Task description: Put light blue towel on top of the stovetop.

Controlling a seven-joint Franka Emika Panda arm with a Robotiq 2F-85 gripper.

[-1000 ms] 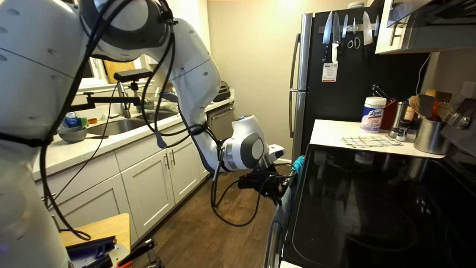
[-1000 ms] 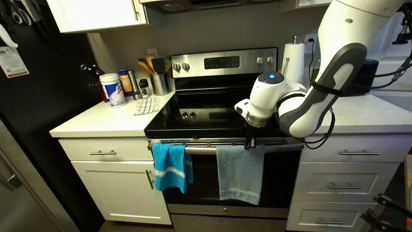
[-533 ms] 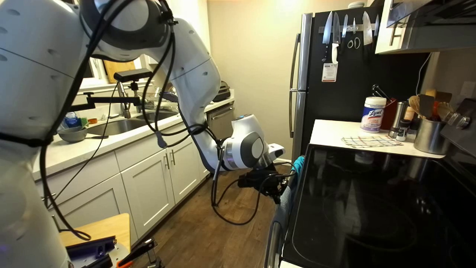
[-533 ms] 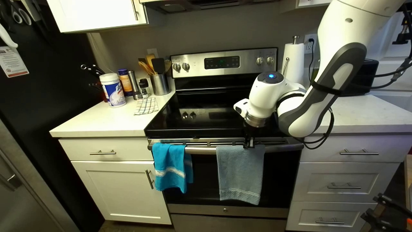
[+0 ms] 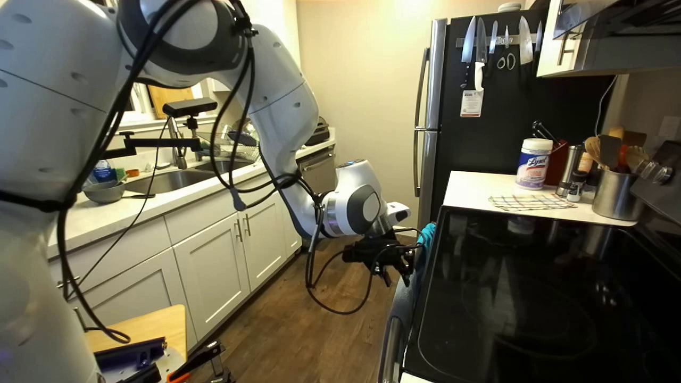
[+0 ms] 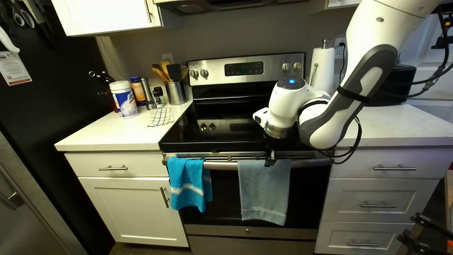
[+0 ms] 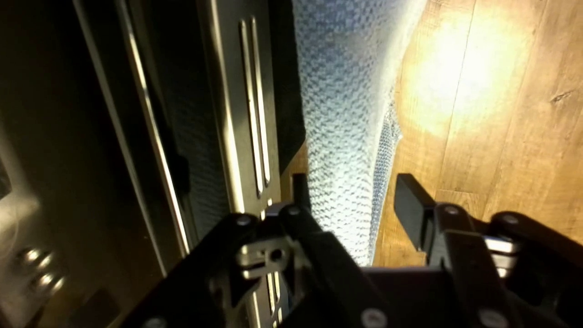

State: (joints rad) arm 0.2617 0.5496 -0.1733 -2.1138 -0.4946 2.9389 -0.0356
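Observation:
The light blue towel (image 6: 264, 194) hangs folded over the oven door handle (image 6: 221, 165), its lower edge against the dark oven door. It also shows in the wrist view (image 7: 339, 100) as a pale woven strip over the handle. The stovetop (image 5: 511, 298) is glossy black glass just above and behind the handle, also visible in an exterior view (image 6: 230, 132). My gripper (image 7: 353, 193) is open, pointing down over the towel. In the wrist view its fingers lie on either side of the towel strip with gaps. In an exterior view the gripper (image 6: 270, 162) overlaps the towel's top edge.
A brighter blue towel (image 6: 187, 184) with a white stripe hangs at the handle's left end. A wipes canister (image 6: 124, 99), a checkered cloth (image 6: 161, 117) and a utensil holder (image 6: 176, 92) stand on the counter. A paper towel roll (image 6: 322, 69) stands right of the stove.
My gripper has shifted a little left along the handle. The towel has not visibly moved.

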